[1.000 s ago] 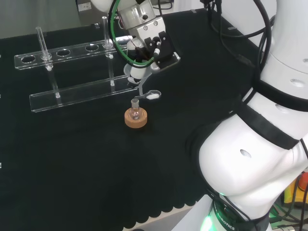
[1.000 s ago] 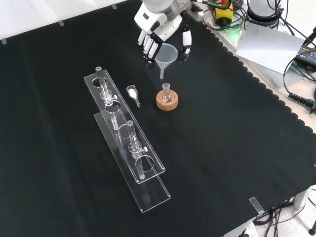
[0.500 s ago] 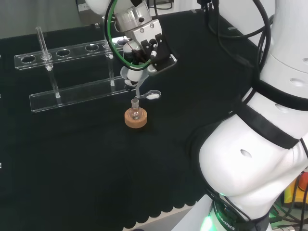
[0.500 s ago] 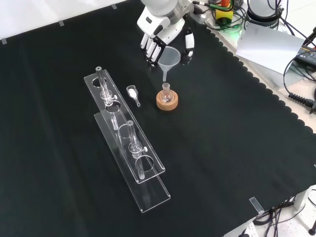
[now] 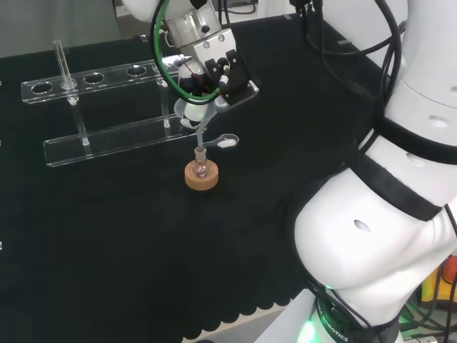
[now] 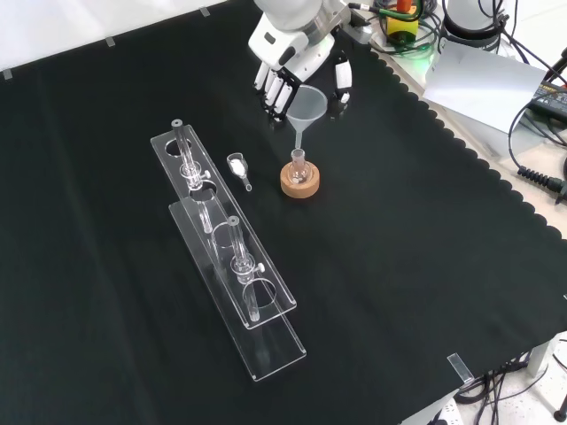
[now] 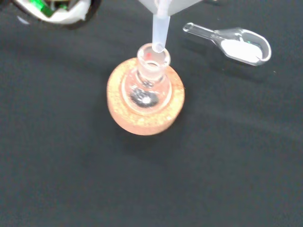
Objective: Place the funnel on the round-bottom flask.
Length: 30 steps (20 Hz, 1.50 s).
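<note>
the black and white hand (image 6: 297,66) has its fingers curled round the cone of the clear plastic funnel (image 6: 304,104), carrying it above the small clear glass round-bottom flask (image 6: 299,167), which sits upright in a cork ring stand (image 6: 299,183) on the black-cloth tabletop (image 6: 399,266). in the wrist view the stem tip sits at the rim of the flask's neck, slightly off centre. lowered like this, the stem could catch the rim and tip the flask off its stand. a small glass scoop of white powder (image 6: 238,167) lies near the stand and could be knocked.
</note>
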### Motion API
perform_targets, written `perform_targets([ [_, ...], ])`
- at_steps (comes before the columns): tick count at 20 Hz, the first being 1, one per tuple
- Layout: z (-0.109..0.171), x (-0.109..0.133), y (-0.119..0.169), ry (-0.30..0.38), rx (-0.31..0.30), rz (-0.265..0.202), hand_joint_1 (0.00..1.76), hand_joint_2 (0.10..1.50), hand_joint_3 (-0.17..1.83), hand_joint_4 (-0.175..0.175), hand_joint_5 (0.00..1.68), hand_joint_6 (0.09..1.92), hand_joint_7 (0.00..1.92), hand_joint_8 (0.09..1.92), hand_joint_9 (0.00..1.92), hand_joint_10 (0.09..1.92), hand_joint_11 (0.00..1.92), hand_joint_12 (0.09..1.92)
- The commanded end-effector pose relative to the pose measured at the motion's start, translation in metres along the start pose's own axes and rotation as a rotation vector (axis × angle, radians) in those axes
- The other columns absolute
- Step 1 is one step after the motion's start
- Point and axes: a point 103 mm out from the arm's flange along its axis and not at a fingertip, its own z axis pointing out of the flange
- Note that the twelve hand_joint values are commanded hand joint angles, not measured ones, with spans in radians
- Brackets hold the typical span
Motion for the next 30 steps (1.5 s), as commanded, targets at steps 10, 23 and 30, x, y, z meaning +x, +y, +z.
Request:
perform_targets([
  [10,0.012,-0.007,0.009,0.002,0.015,0.008,0.82,0.76,0.62,-0.027,0.63,0.59,0.49,0.64,0.83,0.46,0.54,1.27],
  [23,0.002,-0.004,0.006,-0.001,-0.001,0.011,0.82,0.76,0.62,-0.028,0.63,0.6,0.49,0.64,0.83,0.47,0.54,1.27],
  [30,-0.005,-0.005,0.003,-0.007,-0.003,0.011,0.82,0.76,0.62,-0.028,0.63,0.6,0.49,0.64,0.83,0.47,0.54,1.27],
])
